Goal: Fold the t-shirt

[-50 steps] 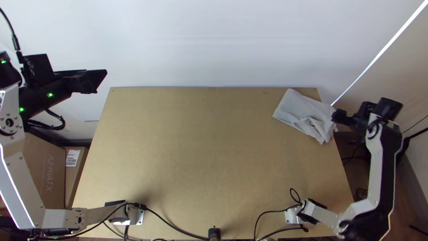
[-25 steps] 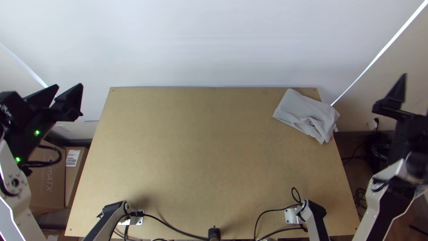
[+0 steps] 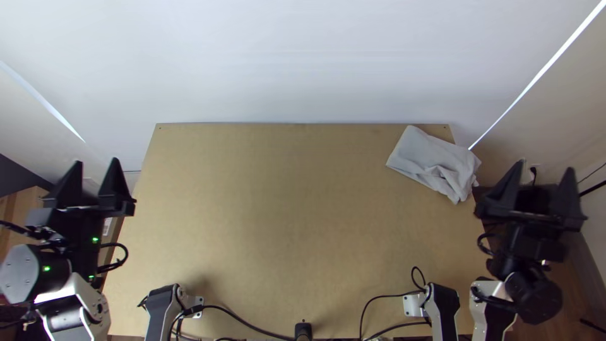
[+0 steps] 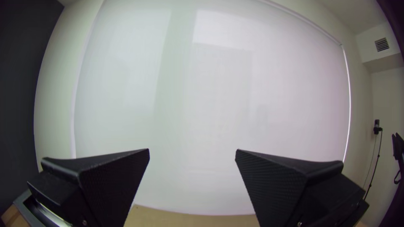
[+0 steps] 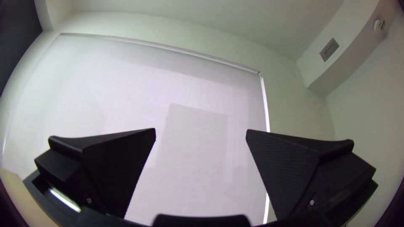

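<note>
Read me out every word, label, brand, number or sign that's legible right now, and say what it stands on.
No text is legible.
White label on the cardboard box beyond the table's left edge: partly covered, too small to read.
T-shirt: no print visible on the side facing up.
Table: no lettering visible.

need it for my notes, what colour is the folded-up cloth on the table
Plain light grey, no pattern visible; the cloth shows best in the top view.
</note>
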Robot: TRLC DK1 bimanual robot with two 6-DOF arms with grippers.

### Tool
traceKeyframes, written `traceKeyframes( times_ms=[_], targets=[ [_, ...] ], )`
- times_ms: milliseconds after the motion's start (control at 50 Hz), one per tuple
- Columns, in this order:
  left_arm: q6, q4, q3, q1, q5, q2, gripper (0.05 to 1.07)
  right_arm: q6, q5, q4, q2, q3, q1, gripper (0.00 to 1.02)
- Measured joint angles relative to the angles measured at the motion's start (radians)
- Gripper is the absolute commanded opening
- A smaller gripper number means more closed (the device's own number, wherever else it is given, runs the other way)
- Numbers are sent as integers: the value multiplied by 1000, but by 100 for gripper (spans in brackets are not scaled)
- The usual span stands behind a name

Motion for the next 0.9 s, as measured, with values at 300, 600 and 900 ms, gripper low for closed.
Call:
traceKeyframes(
  times_ms=[300,600,900],
  targets=[
    [0,159,-434,0,-6,-272,103,-36,-1,2,-299,-364,229,99],
    [-31,183,-740,-10,-7,-458,103,-10,103,-117,-377,-565,393,99],
    [-74,205,-898,-120,-13,-463,103,102,237,-506,-377,-584,555,99]
  ],
)
